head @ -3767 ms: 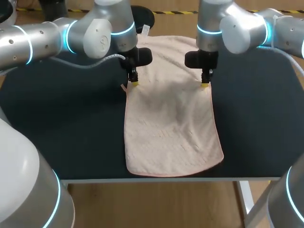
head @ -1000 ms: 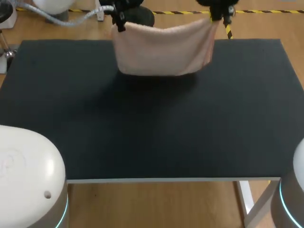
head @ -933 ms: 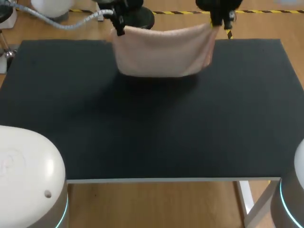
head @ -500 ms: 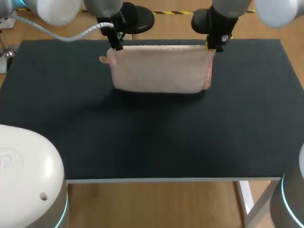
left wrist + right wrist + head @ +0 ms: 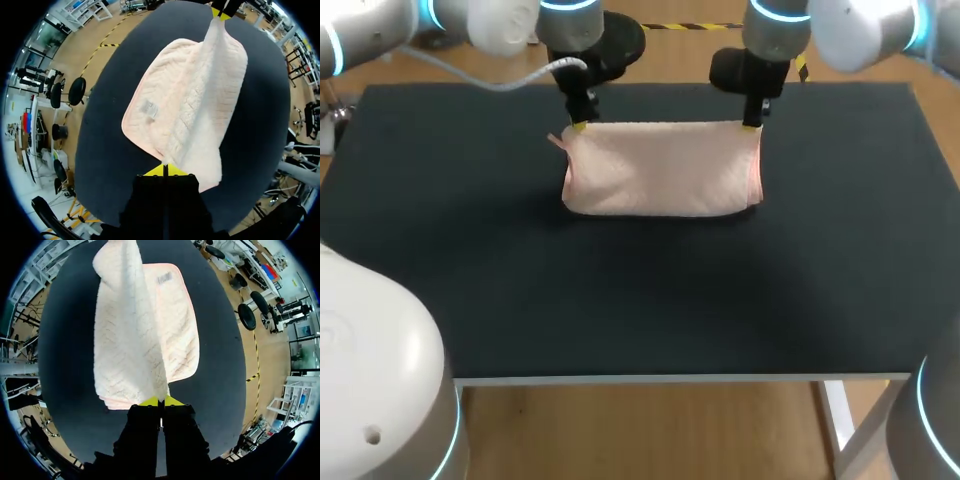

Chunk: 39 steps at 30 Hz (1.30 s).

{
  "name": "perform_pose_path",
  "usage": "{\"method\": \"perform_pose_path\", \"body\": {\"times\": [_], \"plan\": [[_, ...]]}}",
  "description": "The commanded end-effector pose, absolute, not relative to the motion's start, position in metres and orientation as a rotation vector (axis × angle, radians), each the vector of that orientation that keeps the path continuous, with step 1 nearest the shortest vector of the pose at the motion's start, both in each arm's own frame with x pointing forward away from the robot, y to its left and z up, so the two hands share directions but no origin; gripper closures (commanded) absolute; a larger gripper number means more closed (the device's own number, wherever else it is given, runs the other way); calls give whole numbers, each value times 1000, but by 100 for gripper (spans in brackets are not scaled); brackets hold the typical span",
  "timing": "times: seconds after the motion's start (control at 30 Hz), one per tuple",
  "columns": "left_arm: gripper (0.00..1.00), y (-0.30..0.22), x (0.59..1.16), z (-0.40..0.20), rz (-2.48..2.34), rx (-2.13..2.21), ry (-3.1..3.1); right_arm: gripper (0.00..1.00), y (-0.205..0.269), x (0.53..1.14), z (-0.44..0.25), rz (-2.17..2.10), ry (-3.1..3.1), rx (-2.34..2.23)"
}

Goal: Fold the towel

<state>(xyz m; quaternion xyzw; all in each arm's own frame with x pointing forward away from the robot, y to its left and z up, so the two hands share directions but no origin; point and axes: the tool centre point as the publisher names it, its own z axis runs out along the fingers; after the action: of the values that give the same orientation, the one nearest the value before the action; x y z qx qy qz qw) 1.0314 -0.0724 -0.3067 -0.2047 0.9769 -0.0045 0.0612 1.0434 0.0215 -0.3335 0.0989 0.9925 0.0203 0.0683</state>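
A pale pink towel [image 5: 660, 170] hangs doubled over above the black table [image 5: 640, 290], its lower fold touching the far half of the top. My left gripper [image 5: 578, 124] is shut on its upper left corner and my right gripper [image 5: 752, 124] is shut on its upper right corner. In the left wrist view the towel [image 5: 185, 100] stretches ahead from the shut yellow tips of my left gripper [image 5: 165, 171] to my other arm's gripper [image 5: 220, 12]. In the right wrist view the towel [image 5: 135, 340] runs ahead from my right gripper [image 5: 160, 401], with a small label on its under layer.
The black table top spreads wide on both sides of the towel and toward its near edge [image 5: 660, 378]. A black round stool [image 5: 620, 40] stands just beyond the far edge.
Both arms lifted the towel off the table, then lowered it partway. The lower fold now rests on the top.
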Motion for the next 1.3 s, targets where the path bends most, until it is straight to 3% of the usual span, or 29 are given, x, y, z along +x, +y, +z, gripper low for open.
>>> {"method": "perform_pose_path", "body": {"times": [0.03,0.4,0.43,0.47,0.5,0.53,0.93,1.3], "plan": [[100,-76,1053,-340,-11,-652,3069,100,29,1068,-365,21,3077,322],[100,-72,1073,-349,15,-618,3078,100,29,1083,-373,5,3066,356],[93,-71,1074,-350,-9,-611,3080,100,29,1083,-373,6,3064,356],[65,-71,1075,-350,-8,-582,3082,100,29,1083,-373,8,3064,356],[0,-72,1076,-351,-1,-556,3091,92,29,1084,-373,10,3064,356],[0,-72,1076,-351,-18,-533,3091,0,29,1084,-373,7,3065,351],[0,-49,1041,-312,-598,-267,3027,0,10,1072,-354,-14,3008,370],[0,-5,1013,-300,-784,-316,2975,0,6,1057,-353,-102,2989,313]]}}
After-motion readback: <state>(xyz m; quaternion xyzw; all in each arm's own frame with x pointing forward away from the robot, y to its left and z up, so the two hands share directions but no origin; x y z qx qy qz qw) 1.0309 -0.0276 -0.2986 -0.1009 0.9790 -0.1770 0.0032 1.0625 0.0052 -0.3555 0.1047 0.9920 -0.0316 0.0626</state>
